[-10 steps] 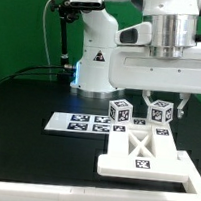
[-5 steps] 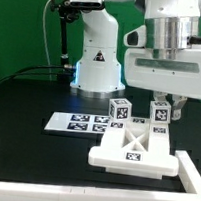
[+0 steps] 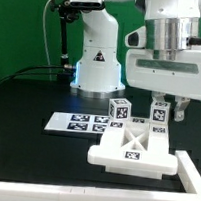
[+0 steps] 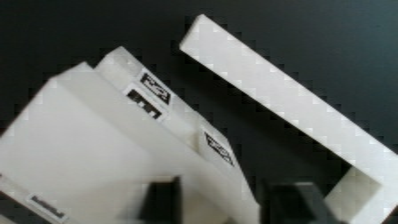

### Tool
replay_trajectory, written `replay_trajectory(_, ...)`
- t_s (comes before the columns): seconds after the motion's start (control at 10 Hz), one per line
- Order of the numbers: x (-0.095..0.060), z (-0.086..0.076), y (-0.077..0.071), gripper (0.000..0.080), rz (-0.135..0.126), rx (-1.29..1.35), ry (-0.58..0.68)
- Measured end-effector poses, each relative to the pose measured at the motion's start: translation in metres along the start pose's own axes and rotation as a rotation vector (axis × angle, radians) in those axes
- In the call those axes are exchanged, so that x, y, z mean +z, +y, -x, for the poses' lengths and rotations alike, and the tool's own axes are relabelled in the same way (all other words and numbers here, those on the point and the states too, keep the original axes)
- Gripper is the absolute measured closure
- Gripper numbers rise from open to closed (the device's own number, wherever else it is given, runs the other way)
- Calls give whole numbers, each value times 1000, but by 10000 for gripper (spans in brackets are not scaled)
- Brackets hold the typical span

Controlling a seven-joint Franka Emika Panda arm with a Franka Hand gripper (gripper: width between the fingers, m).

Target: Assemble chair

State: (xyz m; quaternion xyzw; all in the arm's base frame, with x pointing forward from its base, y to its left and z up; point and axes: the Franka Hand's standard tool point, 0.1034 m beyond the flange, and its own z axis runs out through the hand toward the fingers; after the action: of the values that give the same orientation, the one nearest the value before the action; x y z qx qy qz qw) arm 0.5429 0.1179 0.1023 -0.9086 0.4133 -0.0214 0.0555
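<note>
One chunky white cross-braced chair (image 3: 134, 149) panel sits between the parted end effector (image 3: 164, 106) fingers.

The arm's white wrist housing (image 3: 172, 71) leaves the gripper's fingertips and the chunky white plastic chair panel's (image 3: 134, 147) far edge visible below it.

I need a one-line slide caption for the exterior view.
Robot tool above the white cross-braced chair panel, two tagged blocks behind it, marker board on the black table.

black-and-white square tags on chair pieces (image 3: 134, 145), marker board (image 3: 78, 124), no readable words
</note>
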Motion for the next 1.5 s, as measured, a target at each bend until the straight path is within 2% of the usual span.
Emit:
replay_trajectory(0.1, -3, 4, -2, 355, -2, -85, -4)
replay_trajectory(0.2, -8, 6, -3, 228, -4, -158, -11)
replay_trajectory(0.3, -10, 6, -3, 228, -6, -235, -11)
replay_trajectory(0.4, -14, 4, -3, 163, -6, -333, -15)
replay_trajectory(0.8, -29, -10, -7, 151, 6, -807, -1)
replay_trajectory(0.9, -28, -15, -6, 151, -23, -783, 11)
replay_trajectory(1.2, -25, -19, -4, 151, 11, -1080, 32)
replay_trajectory(1.4, -24, -23, -4, 151, 62, -1399, 47)
replay_trajectory(1.5, -23, -25, -4, 151, 78, -1542, 46)
